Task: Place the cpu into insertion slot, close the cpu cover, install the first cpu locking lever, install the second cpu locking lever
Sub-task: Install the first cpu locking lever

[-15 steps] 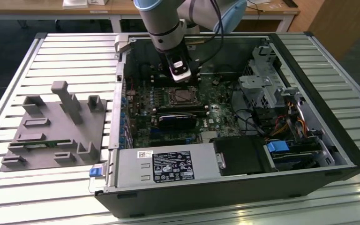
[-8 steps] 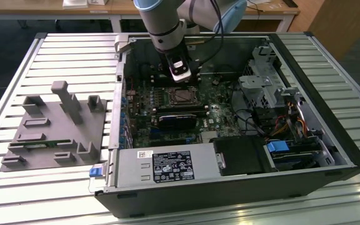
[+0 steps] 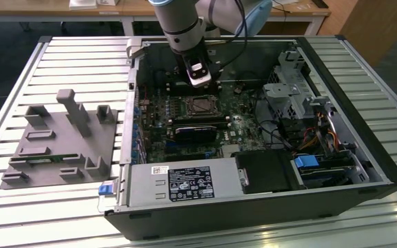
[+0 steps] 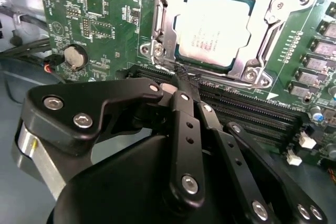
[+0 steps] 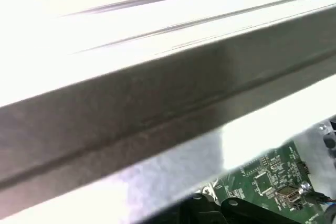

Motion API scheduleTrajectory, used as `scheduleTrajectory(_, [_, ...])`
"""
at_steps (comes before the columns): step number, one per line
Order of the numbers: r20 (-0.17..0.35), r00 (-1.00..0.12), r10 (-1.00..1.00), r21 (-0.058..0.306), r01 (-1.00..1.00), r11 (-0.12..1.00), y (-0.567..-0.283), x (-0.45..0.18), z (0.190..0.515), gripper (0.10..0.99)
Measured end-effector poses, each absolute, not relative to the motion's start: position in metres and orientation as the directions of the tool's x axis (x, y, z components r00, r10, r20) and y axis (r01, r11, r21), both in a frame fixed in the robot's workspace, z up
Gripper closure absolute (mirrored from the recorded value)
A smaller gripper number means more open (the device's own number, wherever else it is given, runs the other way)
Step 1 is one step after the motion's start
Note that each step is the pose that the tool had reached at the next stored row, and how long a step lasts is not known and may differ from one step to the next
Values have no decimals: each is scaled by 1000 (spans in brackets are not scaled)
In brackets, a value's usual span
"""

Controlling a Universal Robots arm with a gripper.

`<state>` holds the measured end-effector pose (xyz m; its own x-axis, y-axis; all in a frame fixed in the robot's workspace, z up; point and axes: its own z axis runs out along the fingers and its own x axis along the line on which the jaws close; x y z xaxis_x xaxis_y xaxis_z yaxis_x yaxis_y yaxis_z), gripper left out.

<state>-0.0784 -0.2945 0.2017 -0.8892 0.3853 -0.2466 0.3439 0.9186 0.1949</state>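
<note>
The cpu point(image 4: 218, 27), a pale silver square chip, lies in the insertion slot point(image 3: 184, 105) on the green motherboard inside the open computer case. The cpu cover point(image 4: 247, 69), a thin silver frame, lies flat around the chip. A wire locking lever point(image 4: 157, 22) runs along one side of the frame. My gripper point(image 4: 170, 85) hangs just beside the socket's edge, over the black memory slots point(image 4: 247, 111). Its black fingers point(image 4: 184, 114) meet at the tips, shut, and I see nothing between them. In the exterior view the gripper point(image 3: 202, 88) stands just behind the socket.
A grey power supply box point(image 3: 178, 186) fills the case's near side. A black ribbed block point(image 3: 197, 132) sits in front of the socket. Drive cages and cables point(image 3: 302, 119) crowd the exterior view's right. A grey fixture point(image 3: 60, 139) lies outside the case. The case wall point(image 5: 157, 114) is close.
</note>
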Motion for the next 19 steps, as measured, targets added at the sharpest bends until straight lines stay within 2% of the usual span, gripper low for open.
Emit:
scheduleTrajectory(15, [-246,-886,393,194,352,916,-294,-78,217,980])
scheduleTrajectory(16, [-184,-901,392,162,365,917,-294,-74,217,980])
scheduleTrajectory(19, [-137,-910,390,134,373,918,-294,-71,217,980])
